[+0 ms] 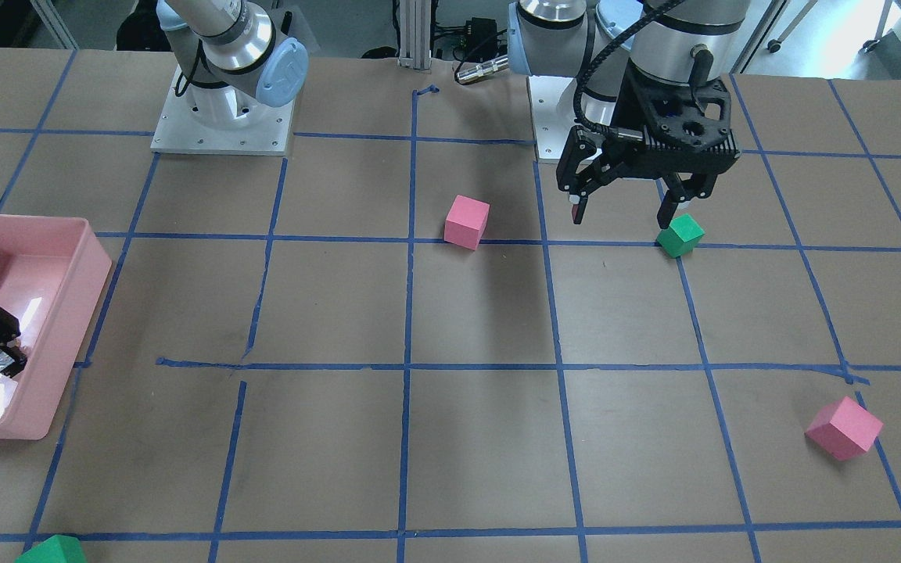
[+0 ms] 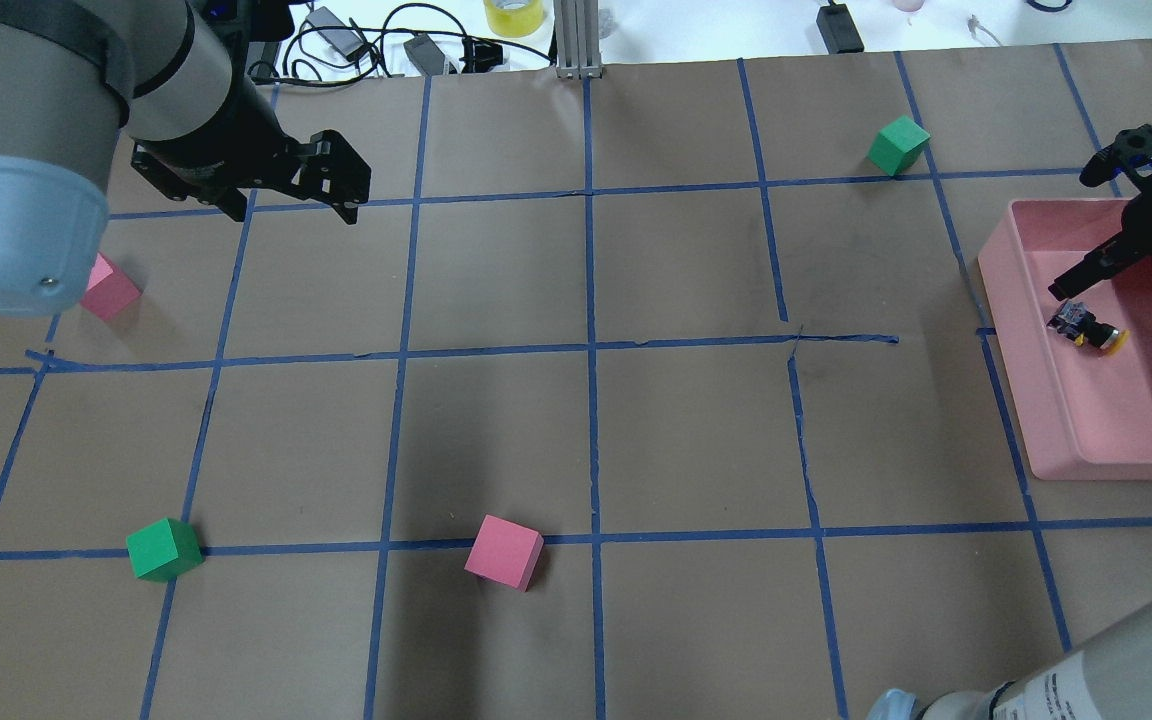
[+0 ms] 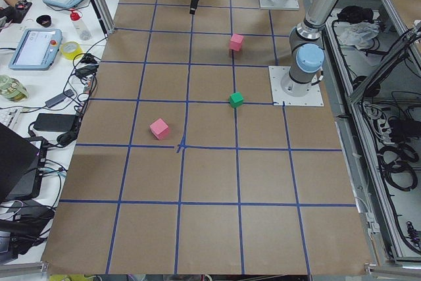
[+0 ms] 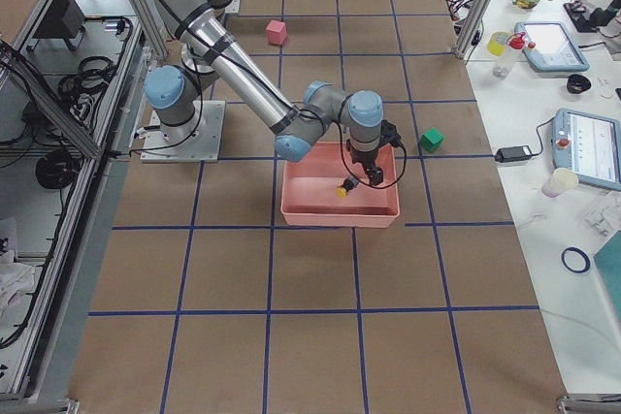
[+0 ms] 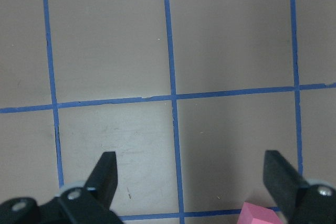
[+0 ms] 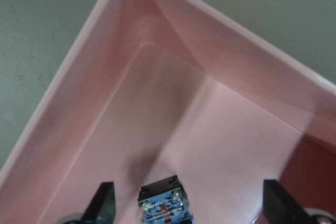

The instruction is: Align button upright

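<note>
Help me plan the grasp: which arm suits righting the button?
Right: the right end effector hangs open over the tipped button in the pink bin; the left end effector hovers far off by a green cube.

The near arm, the right one, bends down over a pink tray (image 4: 320, 218) on the brown table (image 4: 291, 317). Its gripper (image 4: 361, 177) hangs above the tray, over the button (image 4: 343, 188), which seems to lie on its side. A green cube (image 4: 432, 139) stands near the tray's corner, and a pink cube (image 4: 277, 32) well apart behind
</note>
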Tool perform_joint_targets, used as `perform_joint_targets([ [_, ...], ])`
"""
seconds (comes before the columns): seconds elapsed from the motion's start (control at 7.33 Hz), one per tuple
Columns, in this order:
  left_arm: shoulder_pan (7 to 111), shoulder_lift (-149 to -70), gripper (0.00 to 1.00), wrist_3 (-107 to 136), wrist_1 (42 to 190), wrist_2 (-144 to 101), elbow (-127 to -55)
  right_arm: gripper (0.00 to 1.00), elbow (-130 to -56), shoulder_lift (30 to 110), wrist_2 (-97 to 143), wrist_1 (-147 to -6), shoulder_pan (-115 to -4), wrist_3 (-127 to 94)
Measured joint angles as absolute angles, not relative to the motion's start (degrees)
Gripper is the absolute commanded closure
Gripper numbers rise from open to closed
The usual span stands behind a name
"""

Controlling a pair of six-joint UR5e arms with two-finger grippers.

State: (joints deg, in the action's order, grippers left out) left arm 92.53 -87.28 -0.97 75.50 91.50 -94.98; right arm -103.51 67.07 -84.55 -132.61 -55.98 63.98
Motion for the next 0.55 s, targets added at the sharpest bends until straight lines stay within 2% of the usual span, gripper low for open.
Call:
perform_joint_targets([
  [0.55, 92.46, -87.28, 0.0, -0.97, 75.5, 91.49, -95.01, 0.0, -103.45, 66.31, -83.89, -132.83, -55.99, 71.27],
])
